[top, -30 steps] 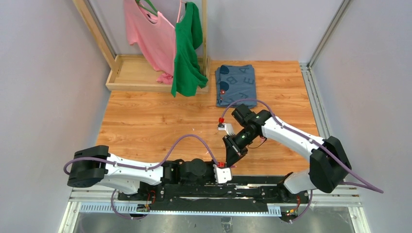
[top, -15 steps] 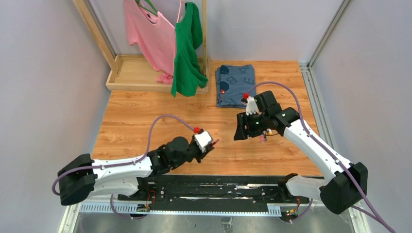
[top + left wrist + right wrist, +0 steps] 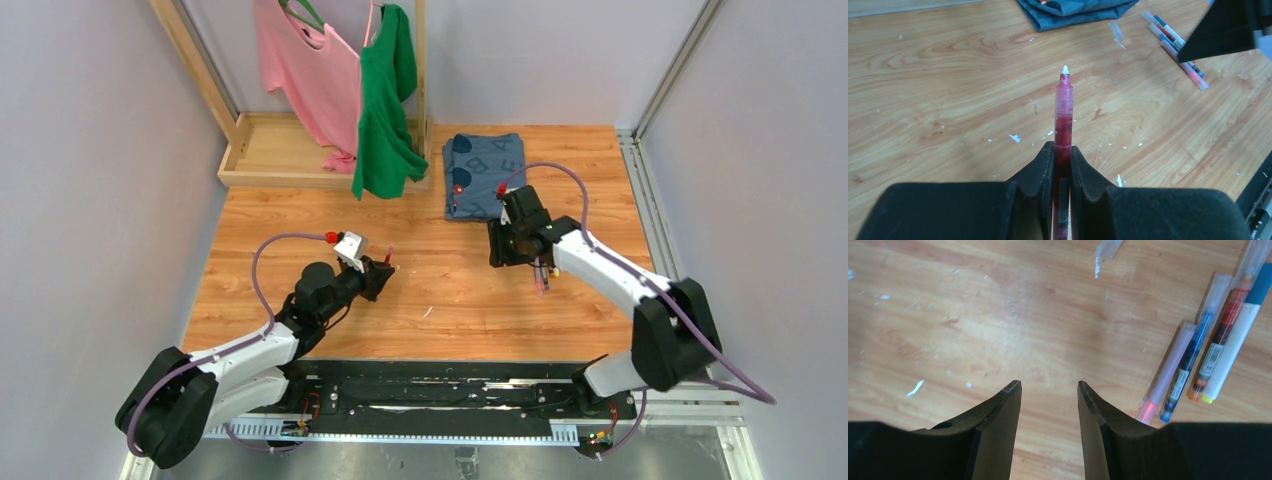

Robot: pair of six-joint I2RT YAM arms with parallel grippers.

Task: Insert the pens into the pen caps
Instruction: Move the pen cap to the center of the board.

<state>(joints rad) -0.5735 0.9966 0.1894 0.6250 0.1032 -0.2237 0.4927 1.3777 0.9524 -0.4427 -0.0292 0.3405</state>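
My left gripper [image 3: 380, 270] is shut on a dark red pen [image 3: 1064, 107], which sticks out past the fingertips [image 3: 1062, 150] with its bare white tip forward, above the wooden table. My right gripper [image 3: 500, 258] is open and empty [image 3: 1048, 385], low over the table. Several pens [image 3: 1193, 357] lie side by side just to its right: pink, blue-black, red and white barrels. They also show in the top view [image 3: 540, 275] and the left wrist view [image 3: 1175, 47]. A loose clear pen cap [image 3: 1108, 247] lies ahead of the right gripper and shows in the left wrist view [image 3: 1116, 32].
A folded blue cloth [image 3: 484, 175] lies at the back of the table. A wooden rack [image 3: 290, 160] with a pink and a green shirt stands at the back left. Small white scraps [image 3: 427, 312] dot the wood.
The two grippers were close together near the front edge. The left arm has swung left and back with the red pen. The right arm has moved back, next to the row of pens.
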